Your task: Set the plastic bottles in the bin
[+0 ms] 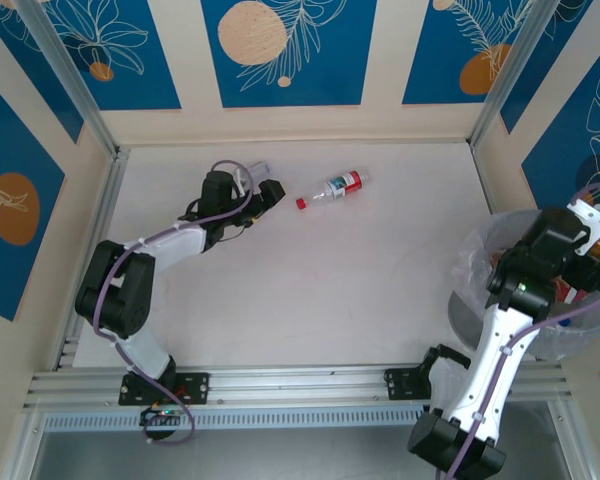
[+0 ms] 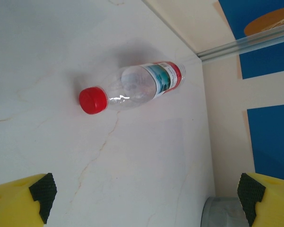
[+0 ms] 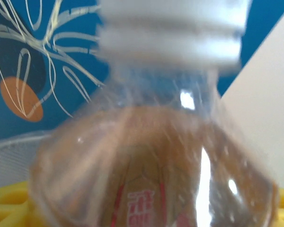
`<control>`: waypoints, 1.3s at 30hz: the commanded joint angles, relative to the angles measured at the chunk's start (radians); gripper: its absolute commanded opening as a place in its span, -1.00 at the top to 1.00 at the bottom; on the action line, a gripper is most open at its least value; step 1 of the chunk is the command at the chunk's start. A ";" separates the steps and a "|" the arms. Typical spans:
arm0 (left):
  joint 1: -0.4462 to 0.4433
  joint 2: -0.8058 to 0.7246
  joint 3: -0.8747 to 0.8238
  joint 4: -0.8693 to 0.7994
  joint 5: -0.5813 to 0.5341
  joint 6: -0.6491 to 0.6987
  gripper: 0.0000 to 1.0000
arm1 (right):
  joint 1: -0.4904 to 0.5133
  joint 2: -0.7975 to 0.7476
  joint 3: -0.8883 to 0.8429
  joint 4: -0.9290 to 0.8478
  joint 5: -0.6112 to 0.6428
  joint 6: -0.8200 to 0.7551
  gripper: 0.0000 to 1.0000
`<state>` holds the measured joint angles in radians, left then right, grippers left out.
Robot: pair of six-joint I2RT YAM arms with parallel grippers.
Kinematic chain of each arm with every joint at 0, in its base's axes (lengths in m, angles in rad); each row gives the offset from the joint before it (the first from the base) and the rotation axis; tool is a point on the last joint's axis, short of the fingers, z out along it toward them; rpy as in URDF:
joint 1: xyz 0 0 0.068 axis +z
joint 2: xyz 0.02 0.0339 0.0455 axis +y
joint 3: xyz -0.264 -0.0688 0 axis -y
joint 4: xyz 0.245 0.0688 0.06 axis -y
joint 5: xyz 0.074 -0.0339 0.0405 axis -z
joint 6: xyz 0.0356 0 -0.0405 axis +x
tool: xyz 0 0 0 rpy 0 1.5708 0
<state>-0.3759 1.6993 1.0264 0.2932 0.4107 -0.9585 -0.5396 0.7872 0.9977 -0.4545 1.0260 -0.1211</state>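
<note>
A: Red-capped bottle (image 2: 132,87): where does it lie from the left gripper (image 2: 146,191)?

B: Ahead of it and apart, lying flat. Its long axis runs nearly along the finger-to-finger line (a wrist turn looks needed). The jaws are wide and empty.

A: And the right gripper (image 1: 580,265)?

B: Well apart from that bottle, over the bin (image 1: 467,300). A brown-labelled bottle (image 3: 146,161) is blurred right against it; gripped or loose, I cannot tell.

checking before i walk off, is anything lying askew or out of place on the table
One red-capped bottle lies on its side on the table, outside the bin, just ahead of the open left gripper. No spill or damage shows.
</note>
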 commanded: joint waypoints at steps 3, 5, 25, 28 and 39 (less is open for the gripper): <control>0.023 0.025 0.049 0.037 0.073 -0.010 -0.99 | 0.060 0.061 0.049 -0.146 0.117 0.126 -0.77; 0.023 0.028 0.043 0.041 0.080 -0.013 -0.99 | 0.090 0.064 0.038 -0.135 0.149 0.118 -0.79; 0.026 -0.040 0.020 -0.079 0.001 0.051 -0.99 | 0.332 0.029 0.192 -0.302 -0.063 0.349 -0.99; 0.027 -0.051 0.019 -0.113 -0.023 0.071 -0.99 | 0.368 0.016 0.208 -0.319 -0.145 0.390 -0.99; 0.070 -0.021 0.242 -0.478 -0.176 0.440 -0.99 | 0.434 -0.134 0.099 -0.167 -0.369 0.492 -0.99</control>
<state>-0.3386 1.6661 1.1706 -0.0437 0.3145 -0.6952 -0.1127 0.6861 1.1240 -0.7059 0.7681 0.3218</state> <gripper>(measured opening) 0.994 0.992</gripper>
